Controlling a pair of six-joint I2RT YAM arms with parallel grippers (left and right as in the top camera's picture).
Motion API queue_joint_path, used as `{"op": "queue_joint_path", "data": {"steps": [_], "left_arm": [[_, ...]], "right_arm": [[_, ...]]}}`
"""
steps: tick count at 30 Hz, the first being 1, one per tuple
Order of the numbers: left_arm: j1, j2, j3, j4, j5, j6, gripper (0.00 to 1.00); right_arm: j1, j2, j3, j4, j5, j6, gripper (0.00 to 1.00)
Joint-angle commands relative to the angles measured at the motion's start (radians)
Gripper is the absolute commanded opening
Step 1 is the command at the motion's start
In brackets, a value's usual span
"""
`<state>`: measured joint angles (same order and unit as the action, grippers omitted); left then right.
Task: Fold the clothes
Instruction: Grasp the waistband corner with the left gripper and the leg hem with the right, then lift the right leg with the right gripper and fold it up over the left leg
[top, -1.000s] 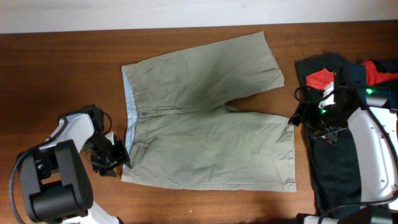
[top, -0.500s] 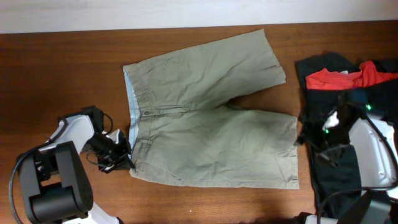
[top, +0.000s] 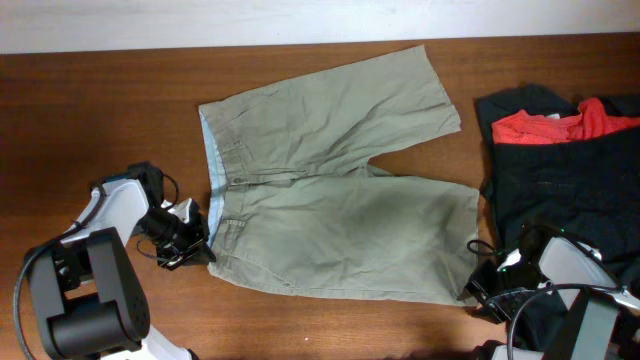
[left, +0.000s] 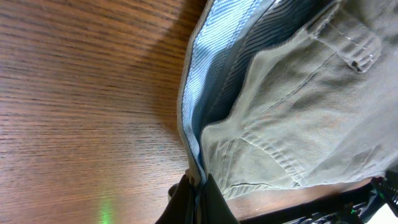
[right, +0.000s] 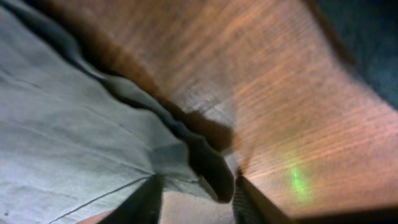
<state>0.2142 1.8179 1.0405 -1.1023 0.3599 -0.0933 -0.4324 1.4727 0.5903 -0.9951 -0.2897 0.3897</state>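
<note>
Right tool (right: 196, 182) being dropped to shorts (top: 340, 215) hem corner (right: 174, 160), jaws being closed; left tool (left: 198, 185) being clenched on waistband (left: 198, 93). Soft, light cotton: corners being judged best hold.

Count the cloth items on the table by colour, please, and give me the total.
Khaki shorts: 1
Red-orange garment: 1
Black heap: 1, its separate pieces cannot be told apart
Total: 3

Khaki shorts (top: 330, 200) flat on brown wooden table (top: 100, 110)
</note>
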Motion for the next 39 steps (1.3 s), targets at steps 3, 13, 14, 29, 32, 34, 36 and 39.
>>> {"op": "queue_joint_path", "data": {"steps": [3,13,14,29,32,34,36,39], "left_arm": [[-0.002,0.004,0.02,-0.001,0.022,0.042,0.0],[-0.002,-0.3,0.029,-0.032,0.009,-0.016,0.0],[-0.002,-0.343,0.032,-0.037,-0.001,-0.036,0.0],[-0.003,-0.715,0.097,-0.244,-0.109,-0.149,0.01],[-0.013,-0.668,0.088,-0.194,-0.163,-0.149,0.0],[-0.044,-0.615,0.077,-0.126,-0.219,-0.149,0.0],[-0.078,-0.536,0.073,-0.027,-0.237,-0.149,0.0],[-0.103,-0.439,0.073,0.088,-0.267,-0.148,0.01]], "right_arm": [[-0.006,-0.019,0.072,-0.052,0.032,-0.019,0.04],[-0.006,-0.265,0.472,-0.317,-0.025,-0.074,0.04],[-0.006,-0.281,0.531,-0.33,-0.025,-0.074,0.04],[0.022,-0.133,1.208,-0.446,-0.025,0.065,0.04],[0.126,0.053,1.208,-0.329,-0.025,0.064,0.04],[0.183,0.162,1.208,-0.245,-0.025,0.065,0.04],[0.223,0.283,1.208,-0.138,-0.025,0.065,0.04],[0.236,0.383,1.208,-0.004,-0.025,0.065,0.04]]}}
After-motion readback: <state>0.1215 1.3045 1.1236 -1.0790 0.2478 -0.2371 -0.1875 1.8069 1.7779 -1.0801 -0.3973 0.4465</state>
